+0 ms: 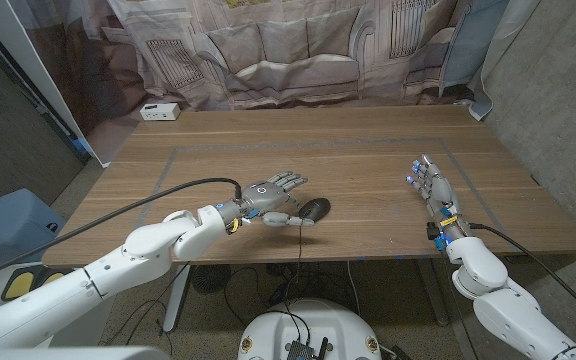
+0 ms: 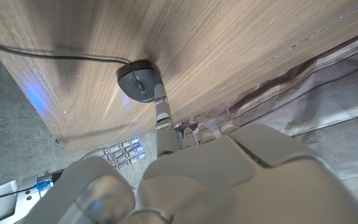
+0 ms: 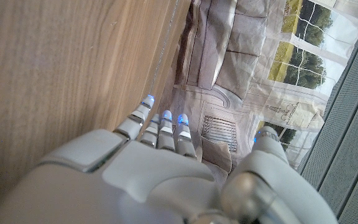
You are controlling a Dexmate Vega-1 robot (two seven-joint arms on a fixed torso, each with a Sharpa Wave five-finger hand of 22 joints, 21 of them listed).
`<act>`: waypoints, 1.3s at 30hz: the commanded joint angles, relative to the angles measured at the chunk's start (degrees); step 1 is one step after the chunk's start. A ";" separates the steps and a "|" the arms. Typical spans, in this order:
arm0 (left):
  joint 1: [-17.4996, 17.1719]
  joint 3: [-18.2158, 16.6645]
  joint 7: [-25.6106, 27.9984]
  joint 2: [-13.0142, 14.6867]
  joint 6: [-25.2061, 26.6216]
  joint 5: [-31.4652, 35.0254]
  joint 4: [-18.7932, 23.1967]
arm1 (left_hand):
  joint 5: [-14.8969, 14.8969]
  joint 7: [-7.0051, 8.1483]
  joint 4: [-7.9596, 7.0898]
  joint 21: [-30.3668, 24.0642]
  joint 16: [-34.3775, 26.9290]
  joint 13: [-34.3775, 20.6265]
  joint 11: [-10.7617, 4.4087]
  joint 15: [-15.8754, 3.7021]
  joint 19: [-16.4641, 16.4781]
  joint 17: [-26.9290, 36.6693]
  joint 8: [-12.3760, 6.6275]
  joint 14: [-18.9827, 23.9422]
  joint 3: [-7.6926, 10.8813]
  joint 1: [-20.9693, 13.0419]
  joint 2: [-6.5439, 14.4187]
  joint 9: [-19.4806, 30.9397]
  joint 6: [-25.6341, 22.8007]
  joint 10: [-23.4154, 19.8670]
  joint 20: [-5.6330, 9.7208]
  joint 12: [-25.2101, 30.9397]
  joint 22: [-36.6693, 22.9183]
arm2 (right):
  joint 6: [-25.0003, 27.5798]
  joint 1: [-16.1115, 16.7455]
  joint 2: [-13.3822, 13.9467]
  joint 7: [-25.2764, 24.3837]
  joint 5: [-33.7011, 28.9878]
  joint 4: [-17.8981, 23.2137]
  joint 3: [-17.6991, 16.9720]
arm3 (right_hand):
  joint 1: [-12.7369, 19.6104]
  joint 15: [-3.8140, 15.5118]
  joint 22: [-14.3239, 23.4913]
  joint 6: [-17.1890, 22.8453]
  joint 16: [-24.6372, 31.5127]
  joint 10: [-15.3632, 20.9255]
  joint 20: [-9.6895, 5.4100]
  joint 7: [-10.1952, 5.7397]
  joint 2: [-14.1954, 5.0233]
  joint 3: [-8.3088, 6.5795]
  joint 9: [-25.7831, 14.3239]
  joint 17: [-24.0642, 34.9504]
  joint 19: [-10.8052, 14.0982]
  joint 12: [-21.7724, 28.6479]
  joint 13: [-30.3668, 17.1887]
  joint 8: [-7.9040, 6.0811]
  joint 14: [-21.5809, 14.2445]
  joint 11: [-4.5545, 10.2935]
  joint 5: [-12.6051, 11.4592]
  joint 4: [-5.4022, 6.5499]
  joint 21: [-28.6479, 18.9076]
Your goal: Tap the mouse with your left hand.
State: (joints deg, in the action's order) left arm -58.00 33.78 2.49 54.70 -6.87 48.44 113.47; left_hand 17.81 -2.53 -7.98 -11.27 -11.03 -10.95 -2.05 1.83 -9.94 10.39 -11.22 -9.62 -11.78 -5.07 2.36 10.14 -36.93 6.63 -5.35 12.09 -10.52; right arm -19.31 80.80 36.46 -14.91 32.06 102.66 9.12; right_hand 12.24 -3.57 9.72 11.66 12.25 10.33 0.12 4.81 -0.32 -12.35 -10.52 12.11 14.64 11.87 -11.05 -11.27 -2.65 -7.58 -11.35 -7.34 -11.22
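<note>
The black mouse sits near the table's front edge, centre-left, with the left hand spread open just left of it and its thumb reaching to the mouse's edge. Pressing too hard could shove it off the near edge. The right hand waits open, far right. A white box sits far left; nothing's blocking.

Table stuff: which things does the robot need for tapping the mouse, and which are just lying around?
Needed for the job:
mouse, dark, near the table's front edge
left hand, one of its fingers reaching to the mouse

Just lying about:
white box at the far left corner
right hand, waiting, holding nothing
wooden table
</note>
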 commanded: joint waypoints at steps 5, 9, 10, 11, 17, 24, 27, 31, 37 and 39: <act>0.30 0.82 -1.44 -0.12 1.10 -1.34 -0.37 | 0.32 0.69 0.19 -0.32 -0.43 -0.15 0.28 0.20 -2.85 0.10 0.07 -1.30 -0.40 -0.40 0.35 0.19 -0.35 -0.40 -0.62 0.38 -0.14 | 0.04 0.11 -0.10 -0.25 -0.11 0.40 -0.28 | -0.01 -0.60 0.22 0.51 -0.10 0.71 0.38 -0.14 -0.63 0.43 -0.18 0.15 0.34 -0.02 -0.20 0.05 0.01 -0.01 0.12 -0.01 -0.01; 0.57 0.99 -1.47 -0.21 0.84 -1.83 -0.84 | 0.34 0.83 0.24 -0.35 -0.46 -0.15 0.28 0.23 -2.80 0.10 0.04 -1.10 -0.42 -0.50 0.40 0.19 -0.42 -0.61 -0.65 0.46 -0.14 | 0.00 -0.08 -0.13 -0.26 -0.48 0.31 -0.10 | -0.01 -0.58 0.22 0.50 -0.11 0.68 0.48 -0.19 -0.64 0.45 -0.18 0.15 0.32 -0.04 -0.20 0.06 0.01 0.12 0.13 -0.01 -0.01; 0.69 1.08 -1.44 -0.30 0.69 -1.95 -1.07 | 0.35 0.86 0.26 -0.34 -0.46 -0.15 0.29 0.24 -2.82 0.10 0.02 -1.07 -0.42 -0.53 0.42 0.19 -0.46 -0.66 -0.68 0.48 -0.14 | 0.06 -0.11 -0.26 -0.35 -0.37 0.32 -0.08 | 0.00 -0.61 0.22 0.49 -0.10 0.73 0.52 -0.17 -0.65 0.45 -0.18 0.15 0.32 -0.03 -0.20 0.07 -0.02 0.12 0.13 -0.02 -0.01; 0.81 1.18 -1.44 -0.41 0.57 -2.12 -1.30 | 0.35 0.91 0.28 -0.35 -0.44 -0.15 0.24 0.21 -2.80 0.09 -0.01 -1.07 -0.42 -0.57 0.44 0.19 -0.56 -0.82 -0.71 0.54 -0.14 | 0.08 -0.14 -0.37 -0.32 -0.19 0.29 -0.05 | 0.00 -0.62 0.22 0.50 -0.10 0.75 0.56 -0.19 -0.65 0.46 -0.18 0.15 0.31 -0.02 -0.20 0.06 -0.03 0.10 0.13 -0.02 0.00; 1.45 1.62 -1.23 -0.70 -0.17 -2.50 -2.12 | 0.38 1.13 0.39 -0.42 -0.46 -0.15 0.23 0.22 -2.63 0.08 -0.13 -0.78 -0.44 -0.80 0.52 0.19 -0.92 -1.09 -0.74 0.62 -0.13 | 0.26 -0.23 -0.53 -0.64 -0.36 0.35 0.08 | 0.02 -0.67 0.22 0.55 -0.11 0.82 0.63 -0.20 -0.68 0.48 -0.18 0.14 0.32 -0.02 -0.20 0.05 -0.05 0.07 0.13 -0.03 0.00; 2.04 2.05 -1.38 -0.99 -0.56 -2.68 -2.60 | 0.41 1.64 0.51 -0.49 -0.48 -0.15 0.20 0.18 -2.43 0.07 -0.25 -0.47 -0.44 -1.06 0.62 0.19 -1.30 -1.25 -0.79 0.67 -0.12 | 0.13 -0.33 -0.67 -0.67 -0.43 0.16 0.16 | 0.02 -0.67 0.22 0.55 -0.10 0.88 0.69 -0.19 -0.69 0.50 -0.19 0.14 0.31 -0.01 -0.21 0.06 -0.10 0.00 0.14 -0.04 0.00; 2.13 2.16 -0.93 -0.99 -0.83 -2.36 -2.49 | 0.42 1.62 0.56 -0.49 -0.46 -0.15 0.17 0.23 -2.42 0.06 -0.20 -0.41 -0.43 -1.18 0.67 0.19 -1.22 -1.31 -0.89 0.68 -0.12 | 0.09 -0.14 -0.72 -0.72 -0.22 0.17 0.04 | 0.03 -0.67 0.22 0.54 -0.11 0.87 0.68 -0.17 -0.70 0.52 -0.19 0.14 0.33 -0.03 -0.21 0.06 -0.09 0.13 0.14 -0.05 0.00; 1.94 1.92 -0.03 -0.82 -1.19 -2.29 -2.15 | 0.43 2.01 0.66 -0.56 -0.47 -0.15 0.10 0.22 -2.23 0.05 -0.30 -0.21 -0.40 -1.40 0.77 0.19 -1.54 -1.60 -1.04 0.77 -0.11 | -0.13 0.13 -0.61 -0.78 -0.41 0.17 -0.16 | 0.04 -0.64 0.22 0.56 -0.11 0.87 0.72 -0.21 -0.70 0.53 -0.19 0.14 0.32 -0.04 -0.21 0.06 -0.11 0.12 0.14 -0.06 0.01; 1.95 1.77 1.00 -1.05 -1.76 -2.61 -2.48 | 0.45 2.25 0.88 -0.72 -0.52 -0.15 0.21 0.27 -1.73 0.03 -0.44 0.32 -0.30 -1.92 1.02 0.19 -2.08 -2.33 -1.30 1.02 -0.10 | -0.12 0.42 -0.53 -0.76 -0.11 0.31 -0.50 | 0.04 -0.69 0.22 0.58 -0.12 0.92 0.71 -0.20 -0.73 0.55 -0.19 0.14 0.32 -0.03 -0.21 0.06 -0.12 0.07 0.14 -0.06 0.01; 1.93 1.75 1.43 -1.17 -1.99 -2.71 -2.64 | 0.45 2.33 0.96 -0.81 -0.62 -0.15 0.24 0.31 -1.46 0.03 -0.46 0.73 -0.25 -2.13 1.12 0.19 -2.21 -2.66 -1.29 1.12 -0.09 | -0.01 0.52 -0.49 -0.84 -0.02 0.42 -0.63 | 0.04 -0.67 0.22 0.58 -0.13 0.93 0.71 -0.20 -0.73 0.56 -0.19 0.14 0.32 -0.03 -0.21 0.06 -0.08 0.01 0.15 -0.06 0.01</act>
State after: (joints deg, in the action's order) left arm -56.16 35.61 2.15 53.85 -7.85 46.08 111.27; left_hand 18.02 -0.36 -7.41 -11.75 -11.24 -10.96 -1.82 2.07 -9.71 10.40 -11.32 -9.38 -11.98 -6.11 3.39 10.14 -38.69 4.36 -6.16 12.76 -10.52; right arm -19.24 80.85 35.90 -15.58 31.70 102.91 9.06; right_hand 12.06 -3.57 9.72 11.78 12.25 10.66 0.42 4.69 -0.51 -11.85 -10.52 12.11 14.95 11.88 -11.05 -11.27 -2.65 -7.49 -11.35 -7.34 -11.23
